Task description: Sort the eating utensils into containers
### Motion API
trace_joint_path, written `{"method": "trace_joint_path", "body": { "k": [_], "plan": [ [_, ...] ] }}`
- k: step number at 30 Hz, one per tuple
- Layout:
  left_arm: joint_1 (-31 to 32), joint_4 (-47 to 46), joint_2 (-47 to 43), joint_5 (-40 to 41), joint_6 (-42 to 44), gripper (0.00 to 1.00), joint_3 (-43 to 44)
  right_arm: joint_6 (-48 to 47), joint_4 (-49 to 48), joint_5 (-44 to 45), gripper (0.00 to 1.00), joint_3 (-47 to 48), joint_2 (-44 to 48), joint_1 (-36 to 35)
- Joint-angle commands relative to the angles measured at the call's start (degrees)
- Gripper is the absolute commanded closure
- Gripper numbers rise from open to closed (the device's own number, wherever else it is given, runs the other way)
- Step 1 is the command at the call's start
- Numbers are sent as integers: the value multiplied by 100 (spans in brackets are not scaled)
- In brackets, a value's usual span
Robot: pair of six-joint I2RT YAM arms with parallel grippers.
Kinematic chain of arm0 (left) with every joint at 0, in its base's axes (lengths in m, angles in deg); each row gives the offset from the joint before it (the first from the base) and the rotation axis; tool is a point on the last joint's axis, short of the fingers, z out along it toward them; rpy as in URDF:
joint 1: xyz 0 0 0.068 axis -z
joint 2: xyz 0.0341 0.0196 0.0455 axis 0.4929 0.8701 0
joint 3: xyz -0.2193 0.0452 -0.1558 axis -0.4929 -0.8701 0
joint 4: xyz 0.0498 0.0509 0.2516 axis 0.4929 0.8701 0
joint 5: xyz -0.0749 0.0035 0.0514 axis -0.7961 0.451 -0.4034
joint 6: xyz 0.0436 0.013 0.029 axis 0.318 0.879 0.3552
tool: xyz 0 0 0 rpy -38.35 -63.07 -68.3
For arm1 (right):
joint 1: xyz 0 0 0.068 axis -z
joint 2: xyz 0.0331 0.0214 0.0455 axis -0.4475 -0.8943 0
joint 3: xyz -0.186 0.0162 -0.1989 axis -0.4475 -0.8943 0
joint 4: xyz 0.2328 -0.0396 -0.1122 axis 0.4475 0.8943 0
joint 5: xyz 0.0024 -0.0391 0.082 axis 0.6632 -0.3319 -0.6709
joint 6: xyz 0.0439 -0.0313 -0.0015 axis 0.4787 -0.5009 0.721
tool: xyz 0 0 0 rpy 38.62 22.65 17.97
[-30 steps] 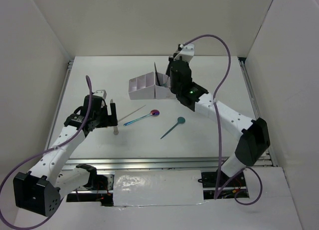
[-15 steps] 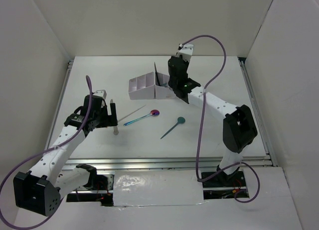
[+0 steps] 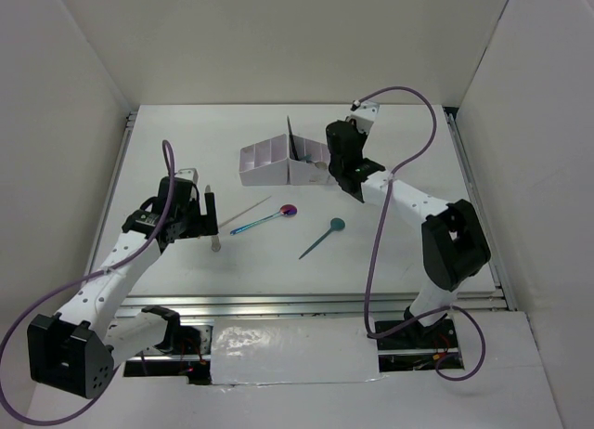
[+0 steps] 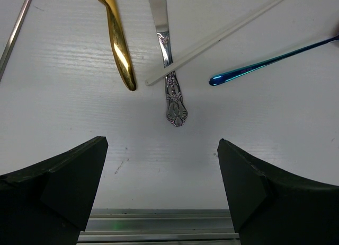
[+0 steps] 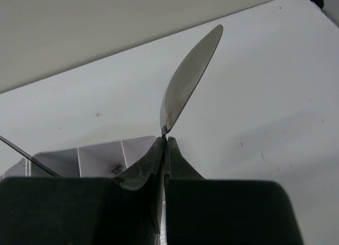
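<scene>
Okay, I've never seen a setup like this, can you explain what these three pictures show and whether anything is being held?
These are two robot arms bolted to a white table, each ending in a two-fingered claw. The wide picture looks down from above; the other two come from a small camera on each wrist. The left claw is open and empty, hovering over a gold handle, an ornate silver handle, a pale stick and a shiny blue spoon. The right claw is shut on what looks like a silver spoon, next to a white divided box. A teal spoon lies loose on the table.
</scene>
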Motion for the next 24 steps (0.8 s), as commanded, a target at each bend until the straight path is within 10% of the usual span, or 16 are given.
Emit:
{"method": "trace_joint_path", "body": {
  "k": [1, 24],
  "plan": [
    [-22, -53, -20, 140, -71, 1, 149, 235, -70, 67, 100, 238, -47, 9],
    [-31, -106, 24, 131, -44, 1, 132, 833, -263, -29, 100, 730, -786, 62]
  ]
}}
